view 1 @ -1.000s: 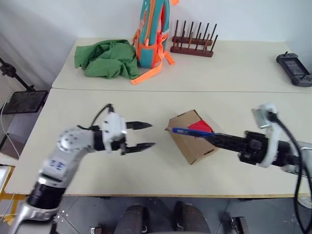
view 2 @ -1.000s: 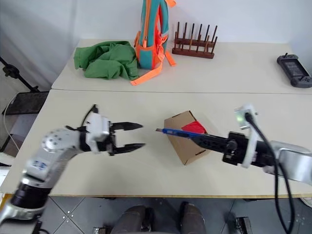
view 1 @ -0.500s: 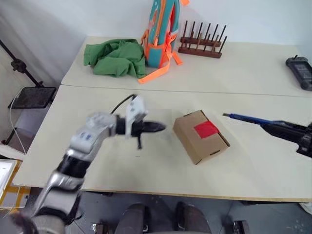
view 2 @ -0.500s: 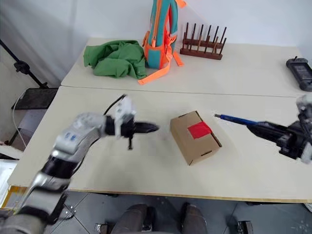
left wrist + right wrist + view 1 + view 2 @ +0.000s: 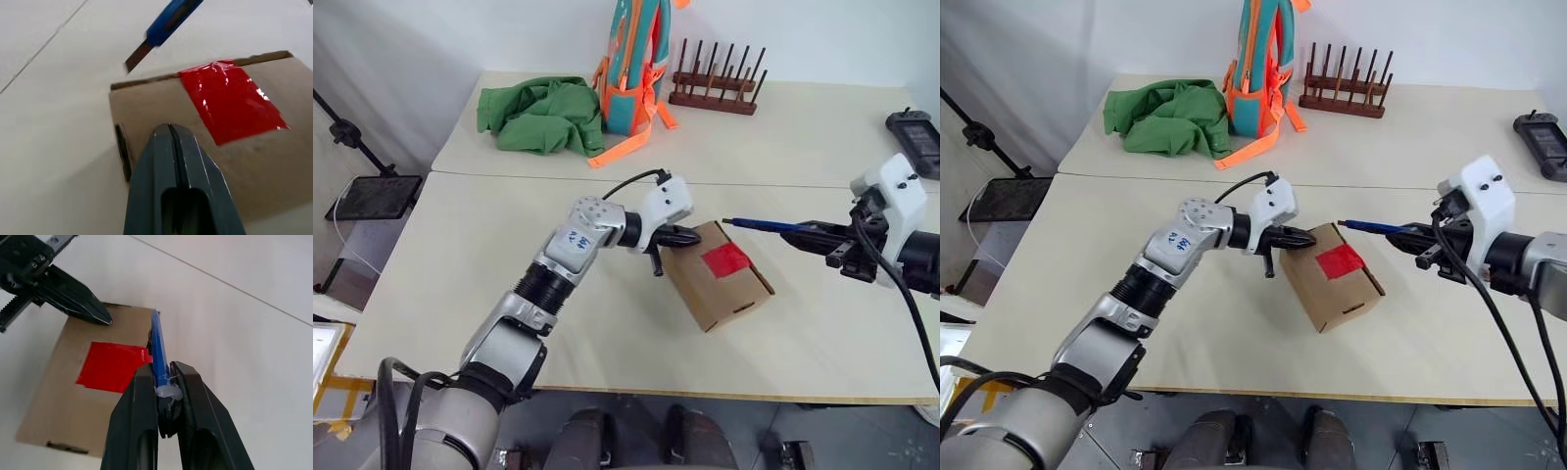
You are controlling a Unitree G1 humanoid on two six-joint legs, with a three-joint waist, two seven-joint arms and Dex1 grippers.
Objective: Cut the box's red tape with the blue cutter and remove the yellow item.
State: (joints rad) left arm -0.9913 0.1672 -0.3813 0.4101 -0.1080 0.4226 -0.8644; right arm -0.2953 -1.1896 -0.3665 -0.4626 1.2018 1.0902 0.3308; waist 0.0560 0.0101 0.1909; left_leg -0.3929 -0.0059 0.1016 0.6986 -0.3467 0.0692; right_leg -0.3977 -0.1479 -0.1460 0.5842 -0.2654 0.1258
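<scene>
The left gripper, fingers pressed together, tips at the left edge of the box. The brown carton lies flat mid-table, red tape across its lid, bare tabletop around. The right gripper clamps the blue cutter, pointing left, just right of the box.

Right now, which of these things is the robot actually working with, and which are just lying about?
In use:
- box
- red tape
- blue cutter, clamped in the right end effector
- left end effector, shut, over the box

Lying about:
- green cloth
- backpack
- wooden rack
- black controller
</scene>
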